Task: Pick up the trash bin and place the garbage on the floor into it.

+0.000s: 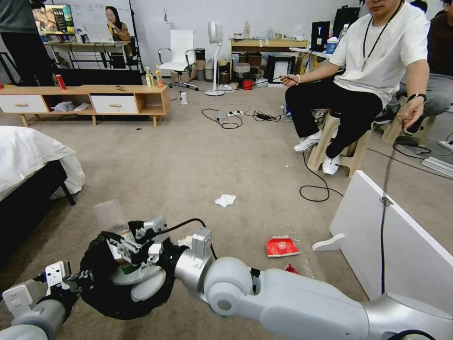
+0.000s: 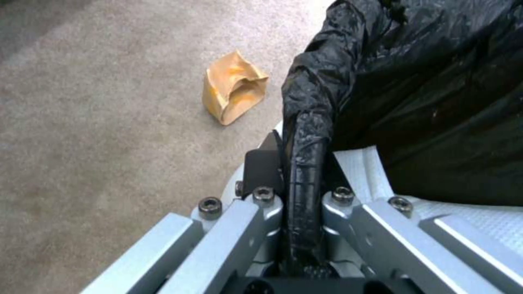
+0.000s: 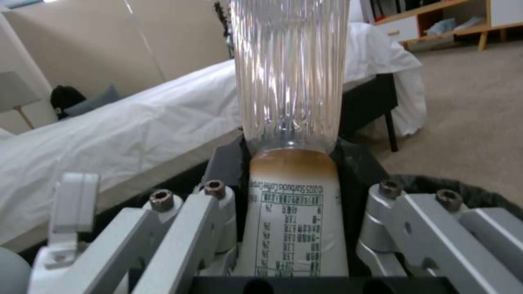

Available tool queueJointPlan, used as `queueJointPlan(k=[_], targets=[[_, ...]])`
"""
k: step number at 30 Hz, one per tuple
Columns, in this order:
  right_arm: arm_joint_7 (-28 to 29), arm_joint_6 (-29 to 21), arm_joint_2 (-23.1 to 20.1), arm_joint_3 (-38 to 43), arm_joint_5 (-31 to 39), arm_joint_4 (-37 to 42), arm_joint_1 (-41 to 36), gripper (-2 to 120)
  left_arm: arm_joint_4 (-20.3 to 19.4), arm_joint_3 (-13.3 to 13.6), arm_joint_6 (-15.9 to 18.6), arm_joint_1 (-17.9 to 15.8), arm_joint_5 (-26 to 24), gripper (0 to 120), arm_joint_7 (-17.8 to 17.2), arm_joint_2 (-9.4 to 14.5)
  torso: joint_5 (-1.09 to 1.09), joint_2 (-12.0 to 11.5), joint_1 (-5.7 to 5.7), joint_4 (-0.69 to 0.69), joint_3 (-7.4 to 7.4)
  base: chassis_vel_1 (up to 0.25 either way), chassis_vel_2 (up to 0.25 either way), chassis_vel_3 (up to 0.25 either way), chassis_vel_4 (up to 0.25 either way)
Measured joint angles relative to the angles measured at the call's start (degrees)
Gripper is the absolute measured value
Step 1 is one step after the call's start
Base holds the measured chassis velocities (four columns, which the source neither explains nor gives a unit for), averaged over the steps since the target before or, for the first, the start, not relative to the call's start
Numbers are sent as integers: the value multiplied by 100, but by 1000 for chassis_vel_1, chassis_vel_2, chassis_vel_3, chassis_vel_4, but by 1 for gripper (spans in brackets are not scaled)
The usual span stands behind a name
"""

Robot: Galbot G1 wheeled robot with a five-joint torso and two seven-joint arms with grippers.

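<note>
Holding the bottle clamped in my right gripper over the trash bin, my left gripper pinching its bag-lined rim.

left tool clamped low at left; right tool clamped, arm crossing leftward.
</note>
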Motion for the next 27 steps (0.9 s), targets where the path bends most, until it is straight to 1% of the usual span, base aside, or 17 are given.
queueJointPlan(k=[19,27], targets=[[-96,173,13,-75,-388,-322,-482,29,-35,63,0,12,19,3,25,-94,0,0,0,-1,0,0,0,0,0],[-170,280,82,-168,-541,-569,-605,29,6,67,0,0,15,3,41,-71,0,0,0,0,0,0,0,0,0]])
